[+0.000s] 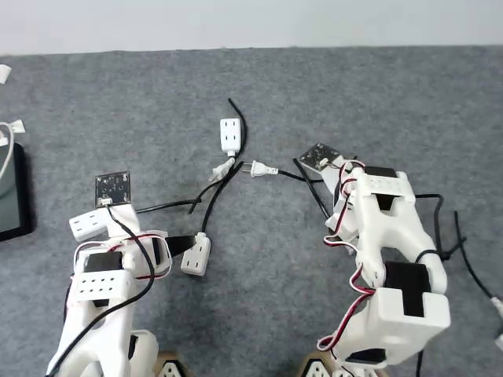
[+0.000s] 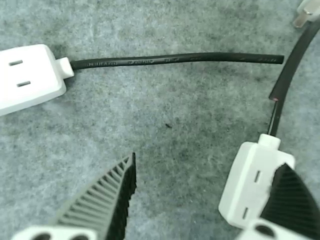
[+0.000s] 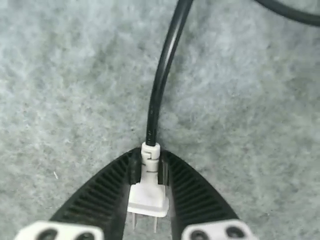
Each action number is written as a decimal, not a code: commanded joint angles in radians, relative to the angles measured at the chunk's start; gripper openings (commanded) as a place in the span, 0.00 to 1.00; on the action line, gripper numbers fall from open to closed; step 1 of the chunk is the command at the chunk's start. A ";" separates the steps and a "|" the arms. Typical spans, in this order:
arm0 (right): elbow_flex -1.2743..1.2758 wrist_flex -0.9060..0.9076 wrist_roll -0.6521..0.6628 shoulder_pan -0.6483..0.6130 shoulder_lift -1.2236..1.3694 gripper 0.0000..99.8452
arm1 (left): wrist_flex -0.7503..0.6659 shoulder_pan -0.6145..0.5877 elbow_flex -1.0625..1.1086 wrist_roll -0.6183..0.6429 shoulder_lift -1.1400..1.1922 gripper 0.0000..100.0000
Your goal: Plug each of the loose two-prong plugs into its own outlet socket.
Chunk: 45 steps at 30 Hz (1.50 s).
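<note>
My right gripper [image 3: 148, 156] is shut on a white two-prong plug [image 3: 147, 192], prongs pointing back toward the wrist, its black cord [image 3: 162, 80] running away over the grey mat. My left gripper [image 2: 205, 170] is open low over the mat, with a white outlet socket [image 2: 252, 187] lying against the inside of one finger [image 2: 292, 200]; the same socket [image 1: 196, 255] lies beside the left arm. A second socket [image 2: 27, 75] with a black cord lies farther off. Near the middle, a third socket [image 1: 230, 135] and two loose white plugs [image 1: 222, 169] [image 1: 263, 170] rest on the mat.
Black cords cross the centre of the mat [image 1: 216, 196] and loop by the right arm [image 1: 460, 243]. A dark flat device [image 1: 12, 192] sits at the left edge. Open grey mat [image 1: 267, 298] lies between the two arms.
</note>
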 commanded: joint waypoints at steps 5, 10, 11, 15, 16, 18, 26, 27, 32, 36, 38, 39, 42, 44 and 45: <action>-0.091 0.148 -0.120 -0.012 -0.047 0.01 | -0.017 -0.005 -0.007 -0.012 -0.018 0.38; -0.002 -0.002 -0.439 -0.053 -0.240 0.01 | 0.032 0.044 -0.012 -0.112 -0.018 0.38; 0.051 -0.050 -0.509 -0.084 -0.289 0.01 | 0.046 0.064 -0.012 -0.146 -0.018 0.38; 0.256 -0.208 -0.571 -0.157 -0.426 0.01 | 0.092 0.095 -0.042 -0.167 -0.018 0.38; 0.293 -0.234 -0.572 -0.153 -0.427 0.01 | 0.103 0.098 -0.045 -0.167 -0.018 0.38; 0.333 -0.263 -0.571 -0.130 -0.404 0.01 | 0.117 0.137 -0.045 -0.167 -0.018 0.38; 0.296 -0.219 -0.569 -0.097 -0.332 0.01 | 0.110 0.334 -0.044 -0.087 -0.008 0.38; 0.296 -0.219 -0.569 -0.096 -0.332 0.01 | 0.094 0.339 -0.042 -0.060 -0.008 0.38; 0.296 -0.219 -0.569 -0.096 -0.332 0.01 | 0.060 0.342 -0.041 -0.049 -0.008 0.27; 0.296 -0.217 -0.569 -0.096 -0.334 0.01 | 0.000 0.345 -0.031 -0.048 -0.008 0.17; 0.296 -0.217 -0.569 -0.096 -0.334 0.01 | -0.034 0.345 -0.019 -0.048 -0.008 0.15; 0.298 -0.217 -0.569 -0.096 -0.334 0.01 | -0.034 0.345 -0.019 -0.048 -0.008 0.16; 0.298 -0.217 -0.571 -0.096 -0.332 0.01 | -0.032 0.347 -0.019 -0.052 -0.008 0.19; 0.298 -0.216 -0.571 -0.096 -0.332 0.01 | -0.031 0.347 -0.019 -0.049 -0.008 0.23; 0.298 -0.214 -0.571 -0.096 -0.332 0.01 | -0.017 0.347 -0.021 -0.052 -0.008 0.24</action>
